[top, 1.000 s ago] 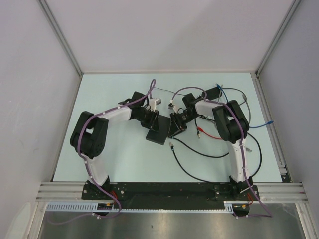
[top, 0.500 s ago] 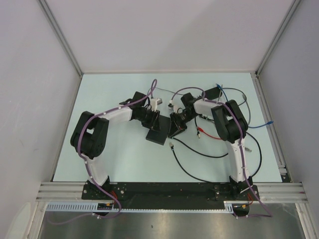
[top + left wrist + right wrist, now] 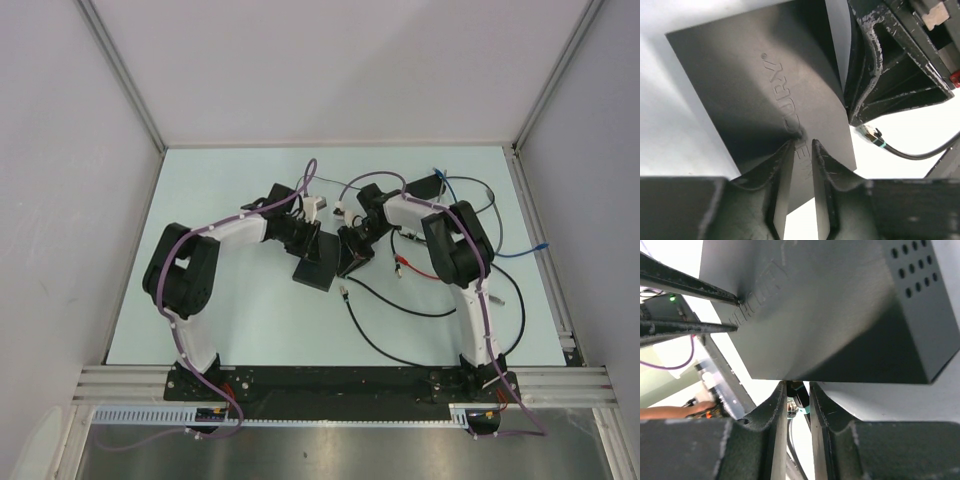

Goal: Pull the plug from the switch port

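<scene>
- The plug [image 3: 869,134], teal-booted on a black cable [image 3: 400,352], sits in the port at the right edge of the black box [image 3: 313,272], near its near right corner.
- Its metal tip is hidden in the box. The cable trails off toward the near right.
- The switch port itself cannot be made out in any view.
- The box lies flat in the middle of the table with its lettered face up. As far as the overhead view shows, its long axis runs roughly near to far, and one side wall has small vent holes.
- The left claw [image 3: 802,142] rests its tips on the lettered face. The fingers stand slightly apart with nothing between them.
- The right claw [image 3: 796,385] sits at the box's right edge, its fingers close together. The plug shows in their gap, but I cannot tell whether they clamp it.
- A red cable [image 3: 420,273] and a blue cable [image 3: 515,253] lie farther right.
</scene>
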You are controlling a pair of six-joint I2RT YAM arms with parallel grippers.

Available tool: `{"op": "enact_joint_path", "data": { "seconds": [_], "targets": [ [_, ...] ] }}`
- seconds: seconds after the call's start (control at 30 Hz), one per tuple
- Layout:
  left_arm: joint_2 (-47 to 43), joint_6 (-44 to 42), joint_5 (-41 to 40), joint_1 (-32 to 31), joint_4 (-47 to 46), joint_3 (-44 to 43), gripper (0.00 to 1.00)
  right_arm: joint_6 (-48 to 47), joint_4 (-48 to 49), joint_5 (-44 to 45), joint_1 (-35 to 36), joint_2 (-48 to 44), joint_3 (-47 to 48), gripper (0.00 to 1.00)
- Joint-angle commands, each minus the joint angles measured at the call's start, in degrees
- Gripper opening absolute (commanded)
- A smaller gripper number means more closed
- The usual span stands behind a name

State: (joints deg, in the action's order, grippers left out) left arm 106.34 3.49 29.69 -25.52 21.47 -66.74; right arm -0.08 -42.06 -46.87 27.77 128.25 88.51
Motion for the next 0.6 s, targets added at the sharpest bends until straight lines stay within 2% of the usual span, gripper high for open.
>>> {"op": "enact_joint_path", "data": {
  "seconds": [0.0, 0.2, 0.43, 0.57],
  "targets": [
    [5.63, -3.31, -13.96, -0.23, 5.95, 2.93, 0.27, -5.2, -10.66, 17.79, -0.34, 9.39, -3.78, 0.0],
    [6.24, -3.31, -15.1, -0.23, 5.95, 2.93, 0.24, -8.62, -11.55, 21.91, -2.54, 8.69, 2.89, 0.0],
    [7.82, -3.31, -15.1, -0.23, 7.09, 1.0, 0.24, -10.82, -12.69, 21.04, -0.44, 6.84, -3.51, 0.0],
    [7.21, -3.31, -15.28, -0.23, 7.0, 1.35, 0.23, -9.25, -11.9, 22.26, -2.54, 7.89, 0.59, 0.0]
  ]
}}
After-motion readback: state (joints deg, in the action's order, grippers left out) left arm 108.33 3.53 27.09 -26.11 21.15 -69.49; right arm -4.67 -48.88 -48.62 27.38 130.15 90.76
